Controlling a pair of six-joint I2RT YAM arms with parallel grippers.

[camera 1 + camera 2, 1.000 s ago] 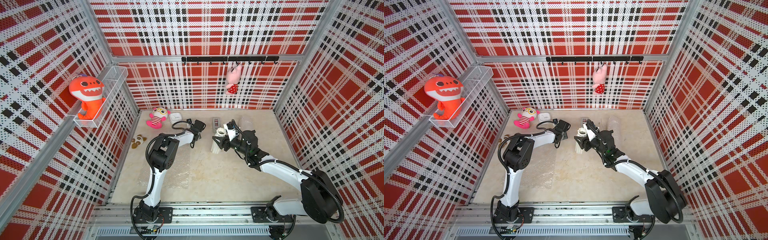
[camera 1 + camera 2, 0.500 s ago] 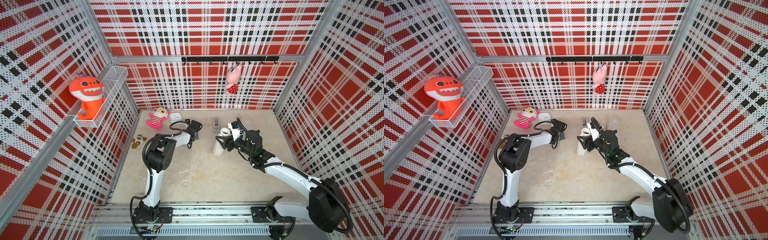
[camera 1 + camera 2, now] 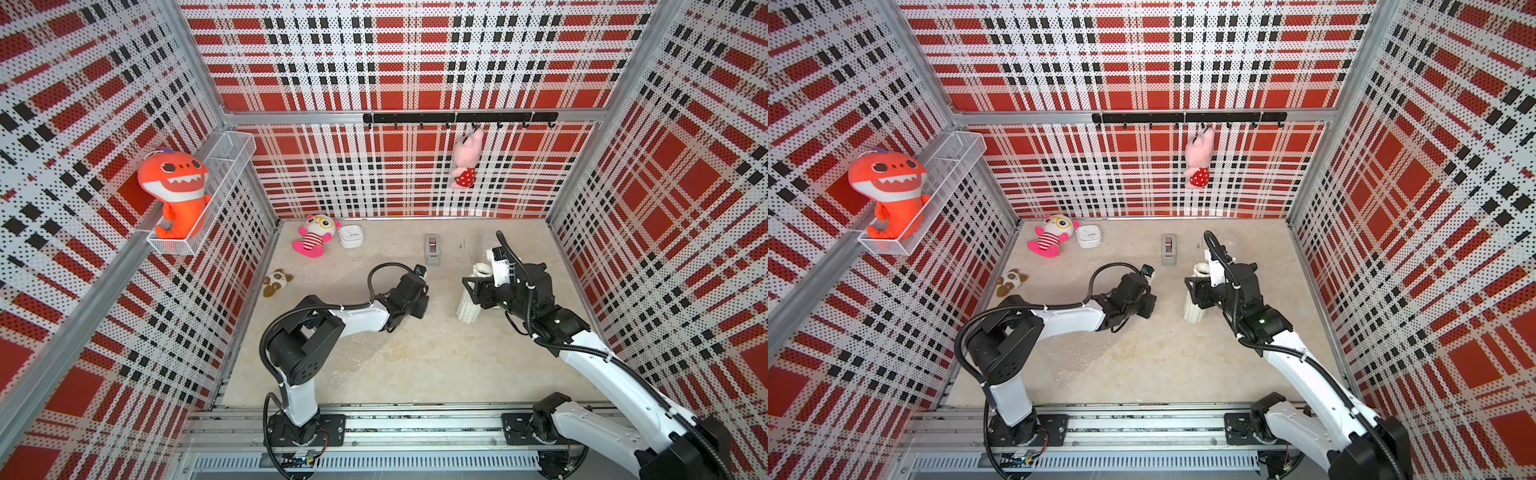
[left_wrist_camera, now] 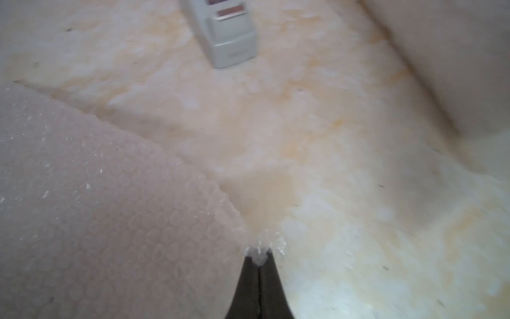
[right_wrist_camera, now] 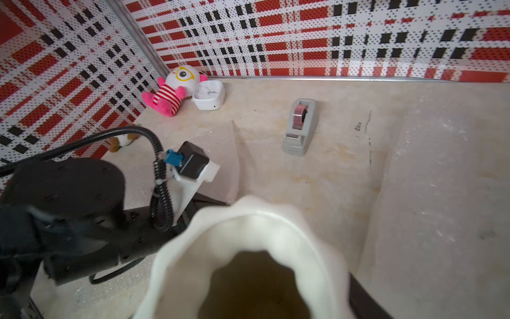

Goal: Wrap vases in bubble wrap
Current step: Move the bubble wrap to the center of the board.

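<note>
Left jaws had pinched a corner of the wrap point(image 4: 96, 193) near the vase point(image 3: 468, 311), which the right jaws clamped. The next move probably called for pulling the wrap to the vase.

Enclosure closed on three sides by perforated walls point(image 3: 415, 62), printed in red, white and black plaid. Panels framed by aluminium posts point(image 3: 195, 62). Black hook rail point(image 3: 457, 117) mounted across back wall; pink plush point(image 3: 465, 162) hung from it. White wire shelf point(image 3: 224, 174) fixed to left-hand wall, orange shark plush point(image 3: 176, 187) seated in it. Desk point(image 3: 415, 374) surfaced in beige marbled pattern, evenly lit, only soft shadows cast. Slotted aluminium rails point(image 3: 415, 424) laid along near edge.
</note>
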